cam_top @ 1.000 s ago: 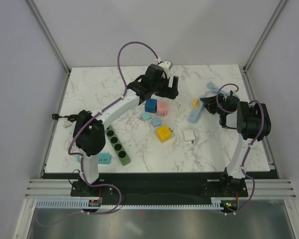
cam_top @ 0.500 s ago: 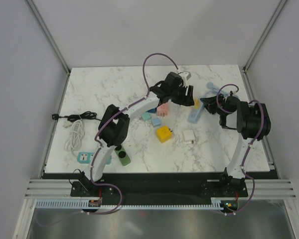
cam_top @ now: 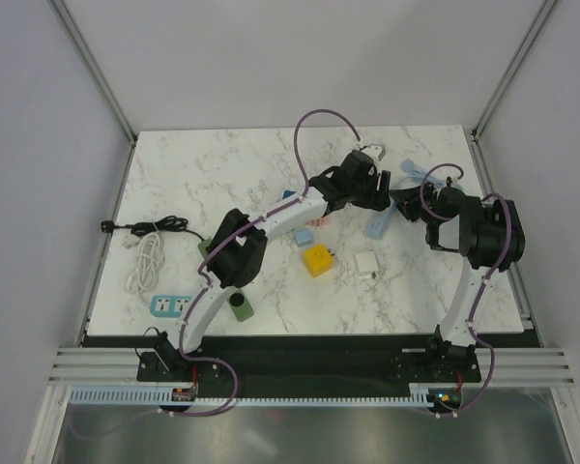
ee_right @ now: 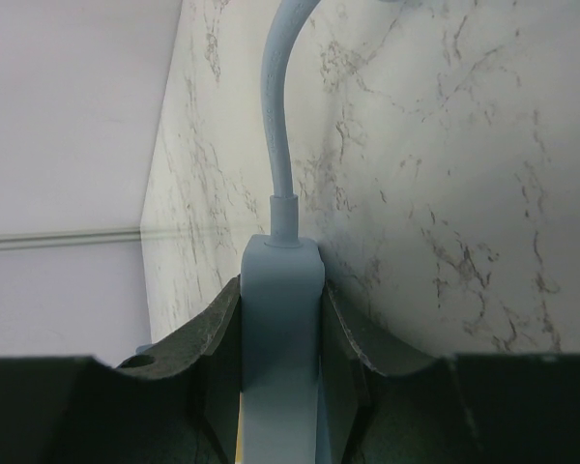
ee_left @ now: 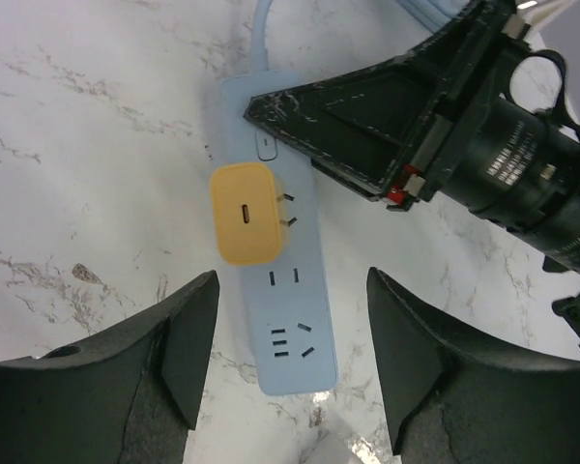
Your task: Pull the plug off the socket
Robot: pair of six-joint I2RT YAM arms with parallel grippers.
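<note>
bracing seemed the reason the right gripper was clamped on the cord end of the pale blue power strip. the left gripper, jaws apart, hovered over it, the orange plug at 11 o'clock of its gap, likely lining up. how deep the prongs sat was unclear; in the top view the left gripper hid the plug.
</note>
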